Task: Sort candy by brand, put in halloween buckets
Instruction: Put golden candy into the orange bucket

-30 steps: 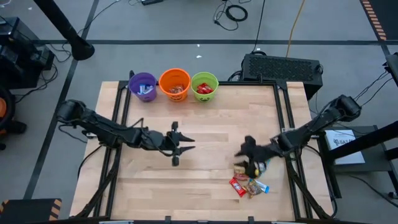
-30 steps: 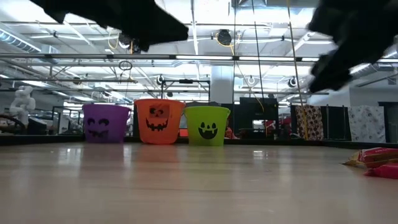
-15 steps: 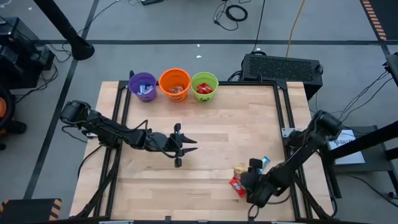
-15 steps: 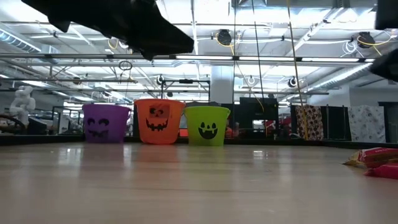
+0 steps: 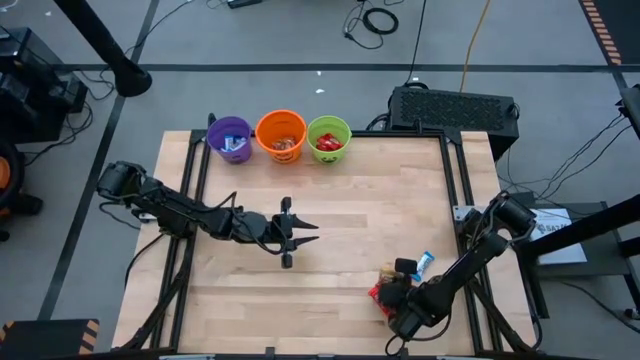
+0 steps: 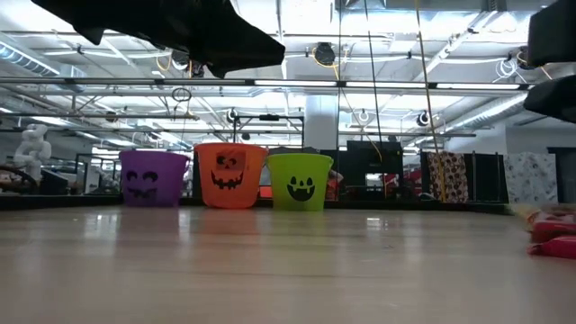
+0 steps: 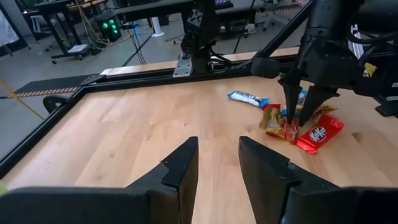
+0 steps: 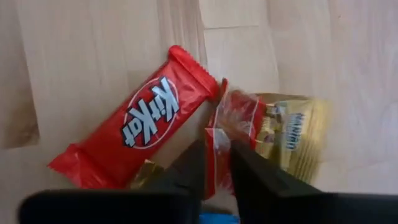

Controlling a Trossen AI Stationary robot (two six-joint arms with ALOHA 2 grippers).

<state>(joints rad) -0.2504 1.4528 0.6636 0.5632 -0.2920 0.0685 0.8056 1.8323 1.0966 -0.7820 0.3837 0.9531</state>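
right pincer [image 8: 217,165] pinching red wrapper [image 8: 219,140] in candy pile [image 5: 400,285] on surface | left pincer [image 7: 217,163] part-open, idle mid-surface | risk: gold wrapper [image 8: 292,134] overlaps, may lift along or thin grip slip

1. Three halloween buckets [image 5: 280,136] in a row along the table's [image 5: 330,215] far edge, left of centre.
2. Candy [image 5: 388,285] clustered near the front right corner.
3. Left gripper [image 5: 300,233] mid-table; right gripper [image 7: 297,119] on the cluster.

Bright, even overhead light; ceiling strip lamps [image 6: 270,83] glare in the low view, and nearby arms blur dark.
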